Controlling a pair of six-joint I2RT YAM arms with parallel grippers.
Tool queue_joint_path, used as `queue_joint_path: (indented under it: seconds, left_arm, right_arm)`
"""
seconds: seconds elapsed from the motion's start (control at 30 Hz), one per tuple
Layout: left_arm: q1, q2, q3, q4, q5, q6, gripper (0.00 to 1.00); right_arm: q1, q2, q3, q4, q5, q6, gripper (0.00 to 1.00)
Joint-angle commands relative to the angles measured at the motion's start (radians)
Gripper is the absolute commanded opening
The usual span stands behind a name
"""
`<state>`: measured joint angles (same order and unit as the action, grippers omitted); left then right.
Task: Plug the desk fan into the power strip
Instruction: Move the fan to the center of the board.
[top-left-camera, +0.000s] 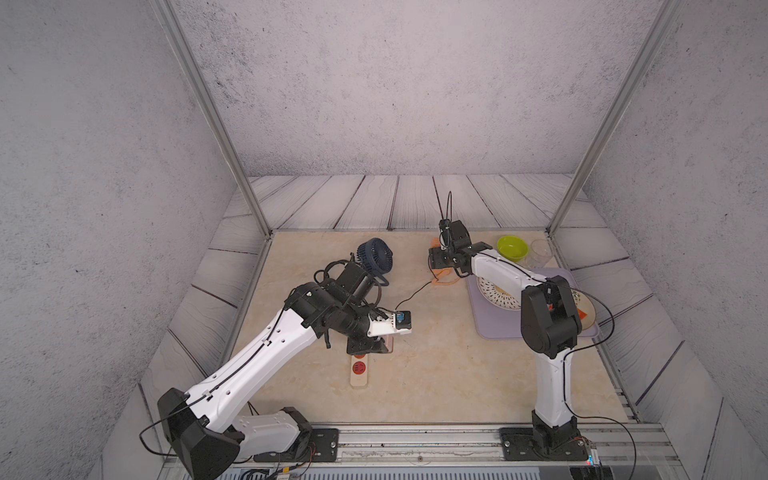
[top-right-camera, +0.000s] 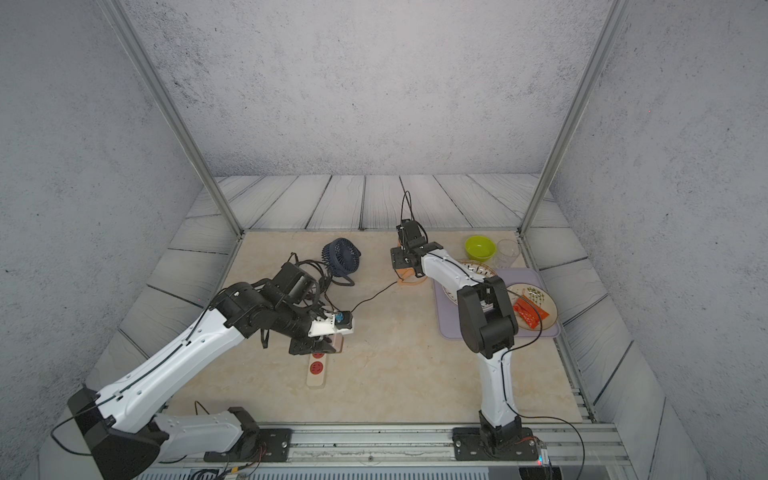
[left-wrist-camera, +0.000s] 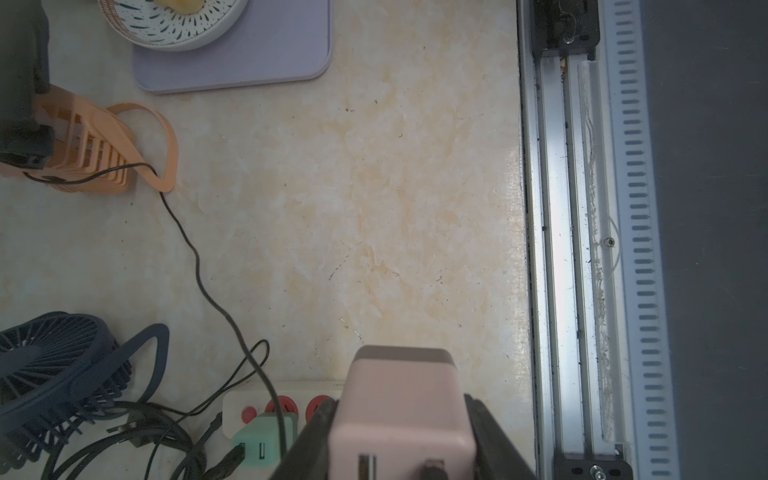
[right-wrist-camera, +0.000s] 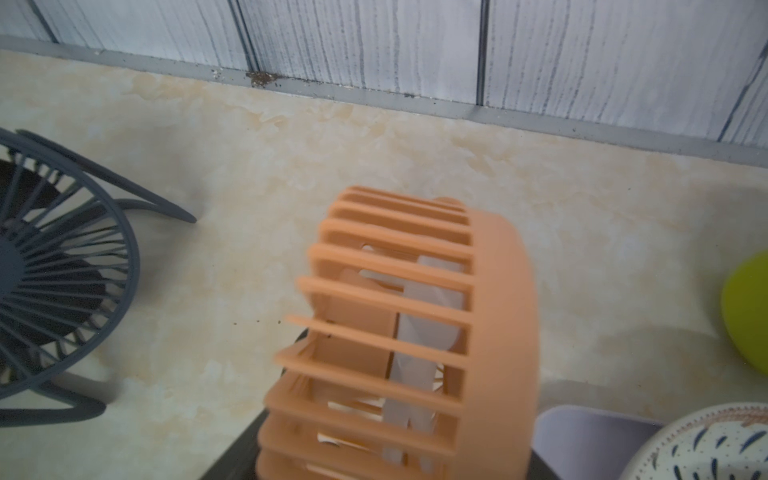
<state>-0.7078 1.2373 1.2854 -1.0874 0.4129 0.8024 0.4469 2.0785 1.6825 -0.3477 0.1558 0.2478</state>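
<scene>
The step in hand looks like seating the plug. The left tool (top-left-camera: 371, 345) is shut on a pink plug block (left-wrist-camera: 401, 407), gripped on 2 opposite sides. It holds the block well above the power strip (top-left-camera: 359, 374).

The strip lies on the bench (top-left-camera: 415, 365) on the left arm's side. Its near end shows 1 full red socket in both top views, and its far end is hidden under the tool. A green plug block (left-wrist-camera: 266, 436) sits on the strip just beside the pink one.

A thin black cord (left-wrist-camera: 195, 257) runs from the orange fan (right-wrist-camera: 415, 332) across the bench toward these blocks, but where it ends is hidden. The blue fan (top-left-camera: 374, 253) stands beyond the strip, among a heap of thicker black cords.

The right tool (top-left-camera: 441, 259) is down at the orange fan with a jaw on either side of it. I cannot tell whether it has clamped the fan.

The pink block's prongs have not entered a socket. The next move calls for squaring the block over a free red socket. It then needs a straight push down, without sliding the strip or snagging the cord.
</scene>
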Motion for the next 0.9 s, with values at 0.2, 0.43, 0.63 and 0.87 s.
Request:
queue_joint_path:
  seconds: [0.2, 0.43, 0.63, 0.87]
  left_arm:
    - [0.033, -0.042, -0.036, -0.033, -0.025, 0.007, 0.00]
    - [0.088, -0.104, -0.130, -0.038, -0.078, 0.026, 0.00]
    - [0.133, -0.129, -0.195, -0.034, -0.107, 0.058, 0.00]
    - [0.145, -0.126, -0.263, -0.007, -0.173, 0.092, 0.00]
  right_arm:
    - [0.032, -0.130, -0.105, -0.060, -0.032, 0.024, 0.52]
    - [0.094, -0.266, -0.279, 0.013, -0.024, 0.114, 0.54]
    - [0.142, -0.284, -0.324, 0.051, -0.006, 0.186, 0.55]
    - [0.155, -0.256, -0.308, 0.034, 0.003, 0.184, 0.75]
